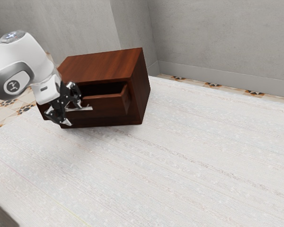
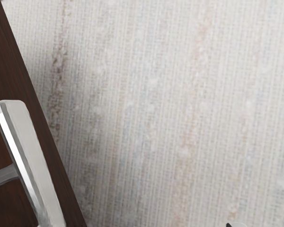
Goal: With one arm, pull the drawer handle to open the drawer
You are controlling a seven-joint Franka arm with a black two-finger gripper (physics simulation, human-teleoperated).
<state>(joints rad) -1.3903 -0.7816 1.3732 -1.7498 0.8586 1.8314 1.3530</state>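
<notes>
A dark brown wooden cabinet [image 1: 106, 66] stands on the floor at the exterior view's upper left. Its drawer [image 1: 106, 105] sits pulled out a little, with a dark gap above the drawer front. A silver bar handle [image 1: 84, 108] sticks out from the drawer's front face. My black gripper [image 1: 70, 107] is right at that handle, coming in from the exterior view's left. In the wrist view the silver handle [image 2: 26, 161] on its short stem lies off to one side against the dark wood [image 2: 4, 94], with pale floor beside it.
Pale striped floor [image 1: 180, 165] spreads wide to the exterior view's right and front of the cabinet. Grey walls [image 1: 217, 33] rise behind. A patterned tile strip [image 1: 208, 85] runs along the wall's base and under my arm.
</notes>
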